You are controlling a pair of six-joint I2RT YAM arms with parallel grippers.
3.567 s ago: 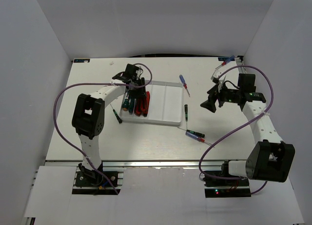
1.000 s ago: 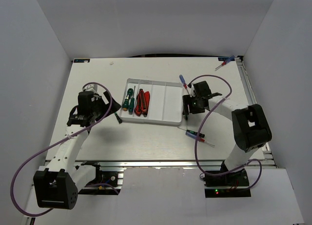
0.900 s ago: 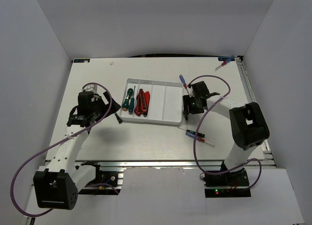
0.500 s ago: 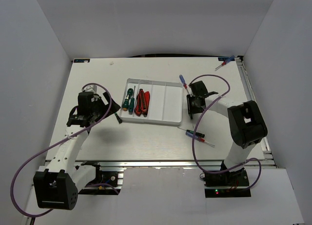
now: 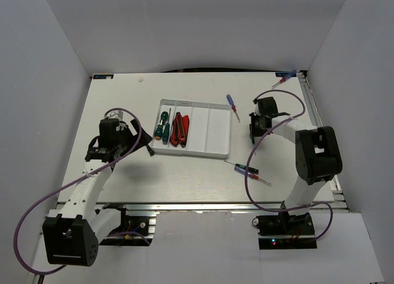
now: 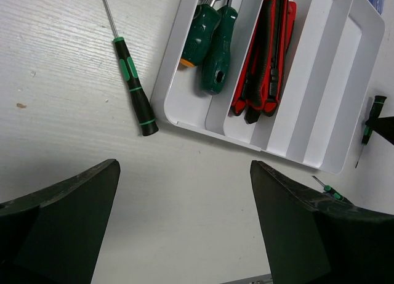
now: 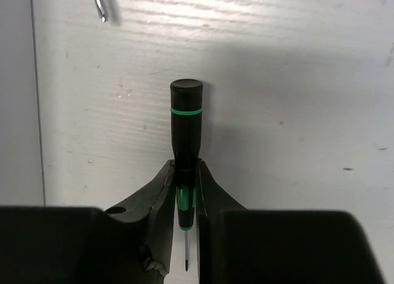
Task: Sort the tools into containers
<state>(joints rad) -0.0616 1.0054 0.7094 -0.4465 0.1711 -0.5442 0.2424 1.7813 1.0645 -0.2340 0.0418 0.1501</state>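
A robot lab's test cell: plain white walls (image 5: 61, 44) stand behind and to both sides of the left claw (image 6: 184, 166) and right claw (image 7: 186, 173), boxing in a white table (image 5: 184, 173). Nearer than the claws, a metal rail (image 5: 197, 208) holds the arm bases (image 5: 123, 225), purple cables (image 5: 18, 235) looping off.

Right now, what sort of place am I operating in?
Most likely a lab robot test cell: a white table boxed in by plain white walls, an aluminium rail along its near edge, and purple cables looping over it.
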